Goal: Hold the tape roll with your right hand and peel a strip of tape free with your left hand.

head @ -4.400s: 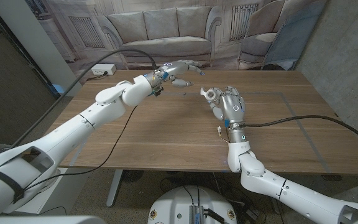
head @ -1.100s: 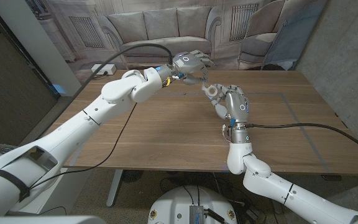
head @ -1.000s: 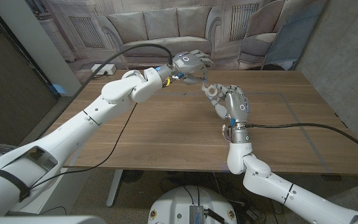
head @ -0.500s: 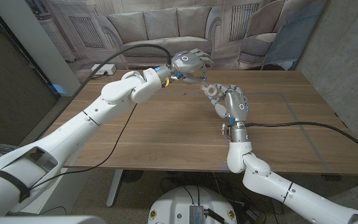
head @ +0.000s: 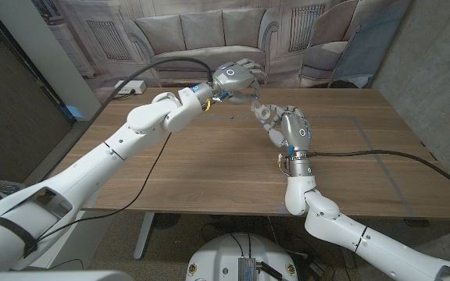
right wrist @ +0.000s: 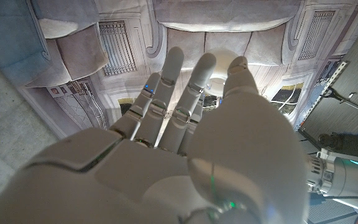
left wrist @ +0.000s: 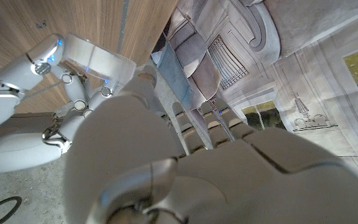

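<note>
- I have the left hand [head: 235,76] raised above the far side of the wooden table [head: 209,168], fingers curled downward toward the right hand. I judge it sits there to draw a strip up and away. A faint pale line seems to run from its fingertips down to the roll, but I cannot tell whether it pinches tape.
- The tape roll [head: 263,112] sits at the tips of my right hand, lifted off the table, just below and beside the left hand. It looks like a small pale ring; I cannot make out which way its axis faces.
- My right hand [head: 287,129] stands upright with its fingers closed about the roll, to steady it against the pull, I judge.
</note>
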Robot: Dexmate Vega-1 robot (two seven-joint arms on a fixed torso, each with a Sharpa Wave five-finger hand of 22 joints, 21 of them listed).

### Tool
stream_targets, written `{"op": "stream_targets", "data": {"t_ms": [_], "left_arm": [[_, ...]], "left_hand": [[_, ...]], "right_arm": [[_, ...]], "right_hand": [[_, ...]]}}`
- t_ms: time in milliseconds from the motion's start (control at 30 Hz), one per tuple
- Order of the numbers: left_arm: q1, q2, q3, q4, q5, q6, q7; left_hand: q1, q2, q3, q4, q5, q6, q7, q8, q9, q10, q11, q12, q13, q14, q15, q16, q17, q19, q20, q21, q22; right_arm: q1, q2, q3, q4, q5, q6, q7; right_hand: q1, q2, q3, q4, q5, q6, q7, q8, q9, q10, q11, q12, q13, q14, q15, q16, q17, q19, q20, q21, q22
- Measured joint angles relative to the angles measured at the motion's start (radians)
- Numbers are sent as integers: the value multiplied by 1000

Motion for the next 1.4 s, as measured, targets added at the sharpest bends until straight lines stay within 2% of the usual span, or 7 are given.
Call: {"op": "stream_targets", "data": {"t_ms": [833,967,1000,1200,1267,1400], "left_arm": [[31,-5,-19,-6,17,28,102],[37,-4,-22,-12,22,35,105],[39,-4,-23,-13,25,39,107],[47,0,-26,-20,33,51,109],[51,1,-28,-23,36,55,111],[56,1,-32,-26,42,62,124]], "left_hand": [[12,-12,8,-14,-3,10,11,3,-1,46,-4,8,5,16,5,0,-5,2,-13,8,0],[18,-17,14,-20,-3,5,16,8,7,49,-7,8,5,16,5,0,-7,2,-13,15,0],[20,-20,16,-23,-3,19,30,11,8,54,-4,8,5,16,5,0,-9,2,-13,15,0],[31,-19,24,-35,2,14,37,26,17,60,-7,8,9,20,1,-5,-14,2,-12,15,0],[46,-27,25,-36,5,27,49,30,18,60,-7,8,9,20,1,-5,-14,2,-12,15,0],[48,-28,29,-40,5,28,50,32,23,67,-3,8,9,20,1,-5,-14,2,-12,15,-1]], "right_arm": [[2,3,0,4,7,-8,18],[-1,3,4,4,13,-6,16],[-4,3,6,4,15,-4,15],[-11,4,14,-2,22,1,12],[-13,4,17,-5,24,3,12],[-15,4,20,-6,26,7,10]], "right_hand": [[12,-3,2,-2,0,0,0,0,0,5,5,0,9,0,0,-7,18,-9,2,12,0],[13,-5,2,-2,0,0,0,0,0,5,5,0,9,0,0,-7,19,-9,2,15,-1],[13,-5,2,-2,-1,0,0,0,0,5,5,0,9,0,0,-7,22,-9,2,16,-3],[15,-5,2,-2,4,0,0,0,0,5,5,0,9,0,0,-15,28,-9,2,22,-5],[15,-5,2,-2,4,0,0,0,0,5,5,0,9,0,0,-15,28,-9,2,22,-5],[19,-8,2,-2,4,0,0,0,0,5,5,0,8,0,0,-15,32,-13,-2,26,-5]]}}
